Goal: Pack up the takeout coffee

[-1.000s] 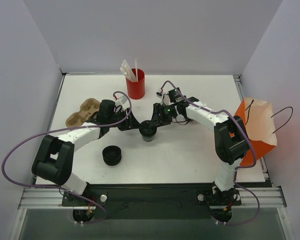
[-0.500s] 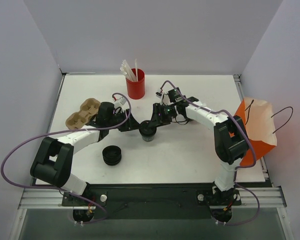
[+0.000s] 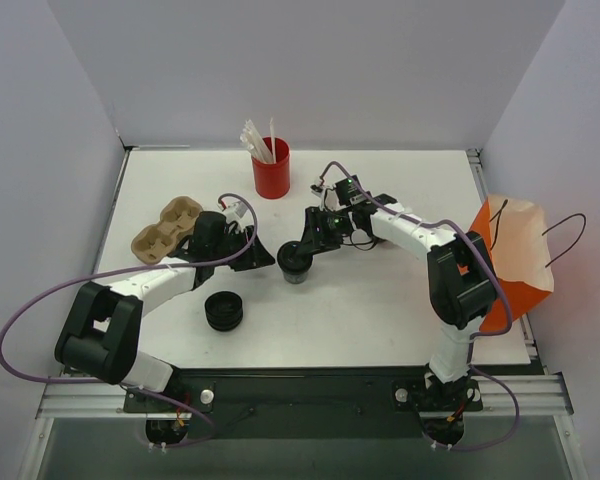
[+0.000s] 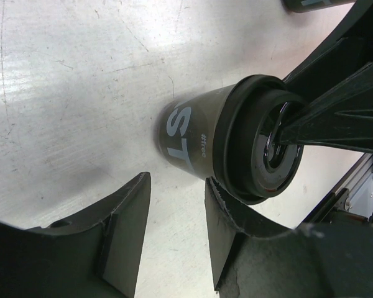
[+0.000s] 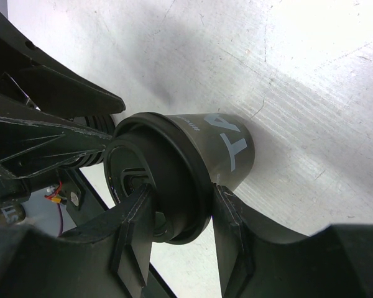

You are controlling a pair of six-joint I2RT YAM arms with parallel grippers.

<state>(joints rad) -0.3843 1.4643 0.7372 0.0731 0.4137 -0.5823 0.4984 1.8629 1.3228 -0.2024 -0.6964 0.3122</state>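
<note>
One takeout coffee cup (image 3: 296,264), black with white lettering and a black lid, stands on the white table's middle. It also shows in the left wrist view (image 4: 189,127) and the right wrist view (image 5: 230,146). My right gripper (image 3: 303,251) (image 5: 182,189) is shut on the lid's rim, one finger on top of the lid and the other outside it. My left gripper (image 3: 262,252) (image 4: 177,181) is open and empty, just left of the cup, its right finger close beside the lid. The orange paper bag (image 3: 515,262) stands at the table's right edge.
A red cup of white straws (image 3: 271,172) stands at the back centre. A brown cardboard cup carrier (image 3: 165,226) lies at the left. A low stack of loose black lids (image 3: 223,310) sits in front of the left arm. The right gripper's fingers (image 4: 336,118) cross the left wrist view.
My left gripper has drawn back to the left, away from the cup's side. The right gripper has stayed on the lid and the cup has not moved.
</note>
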